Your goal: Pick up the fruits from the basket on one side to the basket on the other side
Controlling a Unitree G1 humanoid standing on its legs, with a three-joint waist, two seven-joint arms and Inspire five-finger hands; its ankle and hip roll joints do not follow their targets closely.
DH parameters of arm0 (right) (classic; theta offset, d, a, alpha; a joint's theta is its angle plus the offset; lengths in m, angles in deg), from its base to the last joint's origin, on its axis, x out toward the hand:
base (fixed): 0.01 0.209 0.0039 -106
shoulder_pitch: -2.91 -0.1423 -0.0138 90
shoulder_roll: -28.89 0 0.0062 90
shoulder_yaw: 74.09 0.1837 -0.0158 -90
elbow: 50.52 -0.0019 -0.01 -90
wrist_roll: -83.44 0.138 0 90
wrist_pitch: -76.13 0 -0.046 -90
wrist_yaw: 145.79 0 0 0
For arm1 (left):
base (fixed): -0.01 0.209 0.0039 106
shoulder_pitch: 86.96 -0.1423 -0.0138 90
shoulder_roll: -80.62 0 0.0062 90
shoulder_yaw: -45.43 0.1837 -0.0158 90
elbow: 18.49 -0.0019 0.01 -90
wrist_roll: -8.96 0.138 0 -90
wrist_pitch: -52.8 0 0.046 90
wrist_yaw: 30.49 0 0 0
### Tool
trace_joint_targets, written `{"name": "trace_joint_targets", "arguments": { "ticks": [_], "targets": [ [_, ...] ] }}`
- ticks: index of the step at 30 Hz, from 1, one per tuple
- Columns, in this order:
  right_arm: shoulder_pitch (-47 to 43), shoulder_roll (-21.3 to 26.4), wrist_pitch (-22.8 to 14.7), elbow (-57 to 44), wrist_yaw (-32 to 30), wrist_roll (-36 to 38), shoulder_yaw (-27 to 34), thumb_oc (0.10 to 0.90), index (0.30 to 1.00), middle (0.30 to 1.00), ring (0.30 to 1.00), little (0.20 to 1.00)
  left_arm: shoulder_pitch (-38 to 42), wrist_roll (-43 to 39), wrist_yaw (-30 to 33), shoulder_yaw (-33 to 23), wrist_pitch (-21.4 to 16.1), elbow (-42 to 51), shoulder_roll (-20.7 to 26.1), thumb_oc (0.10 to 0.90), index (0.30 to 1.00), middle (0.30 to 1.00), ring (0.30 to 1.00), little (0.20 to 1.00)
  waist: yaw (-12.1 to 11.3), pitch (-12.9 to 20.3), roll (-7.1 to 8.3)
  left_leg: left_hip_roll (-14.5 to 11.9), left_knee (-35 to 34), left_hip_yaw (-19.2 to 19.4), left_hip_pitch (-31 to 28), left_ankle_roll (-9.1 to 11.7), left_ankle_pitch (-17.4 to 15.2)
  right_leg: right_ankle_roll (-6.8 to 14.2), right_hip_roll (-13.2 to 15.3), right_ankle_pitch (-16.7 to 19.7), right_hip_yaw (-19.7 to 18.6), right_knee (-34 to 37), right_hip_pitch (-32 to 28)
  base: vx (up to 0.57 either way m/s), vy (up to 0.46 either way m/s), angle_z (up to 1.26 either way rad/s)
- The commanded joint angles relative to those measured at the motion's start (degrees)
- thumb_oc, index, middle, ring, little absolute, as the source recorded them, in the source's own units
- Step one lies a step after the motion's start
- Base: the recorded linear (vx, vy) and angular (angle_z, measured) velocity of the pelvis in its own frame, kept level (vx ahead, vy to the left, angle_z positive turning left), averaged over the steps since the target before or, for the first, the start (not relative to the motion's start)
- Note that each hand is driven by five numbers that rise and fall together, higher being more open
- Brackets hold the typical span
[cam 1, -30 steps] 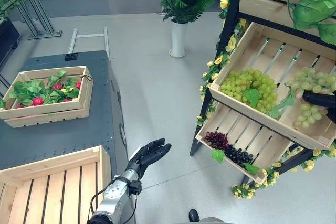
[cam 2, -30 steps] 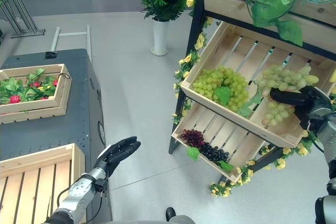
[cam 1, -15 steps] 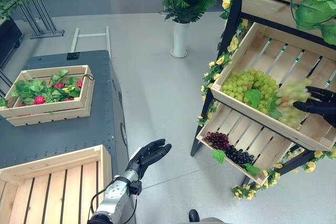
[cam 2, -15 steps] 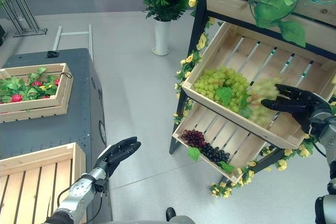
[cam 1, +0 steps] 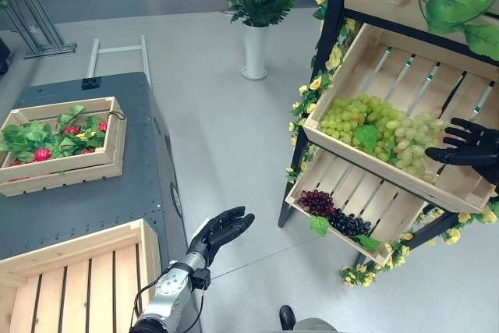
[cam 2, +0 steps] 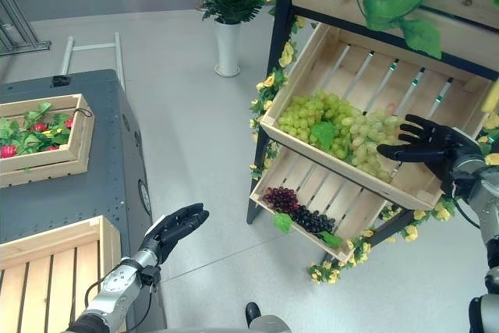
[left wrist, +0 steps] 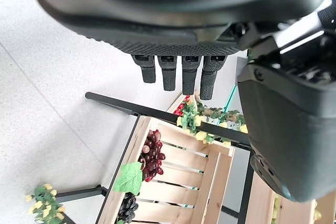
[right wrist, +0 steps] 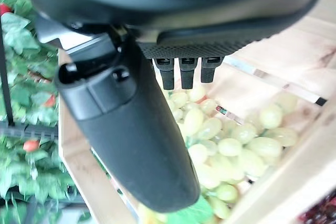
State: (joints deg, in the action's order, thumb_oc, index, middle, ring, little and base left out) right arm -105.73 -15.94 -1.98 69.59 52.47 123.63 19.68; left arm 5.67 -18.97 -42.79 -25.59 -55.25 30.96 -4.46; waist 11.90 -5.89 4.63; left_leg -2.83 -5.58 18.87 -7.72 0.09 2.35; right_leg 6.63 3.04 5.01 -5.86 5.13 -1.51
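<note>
On the rack at my right, a tilted upper crate holds a green grape bunch and a paler bunch lying against it by the front wall. My right hand hovers just right of the pale bunch, open with spread fingers and holding nothing; the right wrist view shows these grapes past its straight fingers. The lower crate carries dark red grapes and black grapes. My left hand hangs open over the floor beside the grey table.
An empty slatted crate sits at the table's near end. Farther back is a crate of leaves and strawberries. A potted fern in a white vase stands on the floor behind the rack. Yellow flowers trim the rack's legs.
My right hand has opened and let go of the pale bunch, which slid left and down against the green bunch. The camera has shifted a little. The left hand is still.
</note>
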Motion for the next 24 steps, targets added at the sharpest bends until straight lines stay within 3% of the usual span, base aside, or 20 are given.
{"name": "trace_joint_targets", "arguments": {
  "ticks": [1,9,13,15,18,21,24],
  "targets": [
    [0.5,-3.7,-11.6,-13.1,-7.9,-6.3,8.2,0.800,0.900,0.900,0.900,0.900,5.2,-1.7,0.4,-1.7,-4.8,2.1,0.2,0.800,0.900,0.900,0.900,0.900,0.1,2.8,-0.01,2.5,0.7,-1.4,-2.4,-1.0,-8.9,-2.2,-5.4,-3.9,-0.5,-2.0,-1.8,-0.01,-0.003,-0.10],
    [16.8,-13.9,-20.6,-39.6,-9.6,-25.8,11.5,0.800,0.900,0.900,0.900,0.900,3.4,-0.7,1.8,-4.2,-4.9,1.8,-2.3,0.800,0.900,0.900,0.900,0.900,2.6,2.4,-1.86,2.7,0.6,-0.1,-2.5,-1.4,-8.9,-1.8,-5.5,-4.1,-1.8,-2.3,-1.1,0.00,0.005,-0.03],
    [19.2,-15.0,-26.3,-44.1,-12.2,-36.0,10.3,0.800,0.900,0.900,0.900,0.900,3.3,-0.2,2.2,-3.9,-5.3,1.1,-3.2,0.800,0.900,0.900,0.900,0.900,3.1,2.4,-2.47,2.8,0.6,0.4,-2.6,-1.6,-9.0,-1.6,-5.5,-4.0,-2.0,-2.1,-1.1,-0.01,-0.001,-0.08],
    [20.0,-14.9,-31.7,-45.8,-16.8,-46.1,9.6,0.800,0.900,0.900,0.900,0.900,2.8,0.3,2.5,-3.1,-5.7,0.9,-3.7,0.800,0.900,0.900,0.900,0.900,3.2,2.6,-3.15,2.9,0.6,-0.1,-3.1,-1.7,-10.2,-1.0,-5.3,-4.9,-1.7,-1.8,-1.8,0.06,0.038,-0.03],
    [20.3,-14.2,-36.3,-47.0,-24.2,-59.8,7.7,0.800,0.900,0.900,0.900,0.900,2.3,0.6,2.9,-2.3,-6.1,0.6,-4.3,0.800,0.900,0.900,0.900,0.900,2.9,2.7,-3.54,3.0,0.6,-0.2,-3.1,-1.8,-10.3,-0.8,-5.3,-5.0,-1.5,-1.7,-2.0,0.02,0.013,0.00],
    [19.7,-14.3,-38.3,-46.4,-28.9,-66.6,4.0,0.800,0.900,0.900,0.900,0.900,2.1,0.9,2.7,-1.6,-6.6,0.0,-4.9,0.800,0.900,0.900,0.900,0.900,2.1,2.8,-3.77,3.0,0.6,-0.6,-3.1,-1.9,-10.3,-0.7,-5.1,-5.2,-0.9,-1.8,-2.1,0.00,-0.011,0.01],
    [18.4,-15.1,-37.9,-44.6,-31.5,-70.2,-1.2,0.800,0.900,0.900,0.900,0.900,1.8,1.1,2.4,-0.8,-6.8,-0.4,-5.3,0.800,0.900,0.900,0.900,0.900,0.8,2.8,-3.48,3.1,0.7,-0.6,-2.4,-1.8,-9.2,-0.9,-4.9,-4.4,-0.2,-1.9,-1.5,-0.07,-0.084,0.05]
  ]
}}
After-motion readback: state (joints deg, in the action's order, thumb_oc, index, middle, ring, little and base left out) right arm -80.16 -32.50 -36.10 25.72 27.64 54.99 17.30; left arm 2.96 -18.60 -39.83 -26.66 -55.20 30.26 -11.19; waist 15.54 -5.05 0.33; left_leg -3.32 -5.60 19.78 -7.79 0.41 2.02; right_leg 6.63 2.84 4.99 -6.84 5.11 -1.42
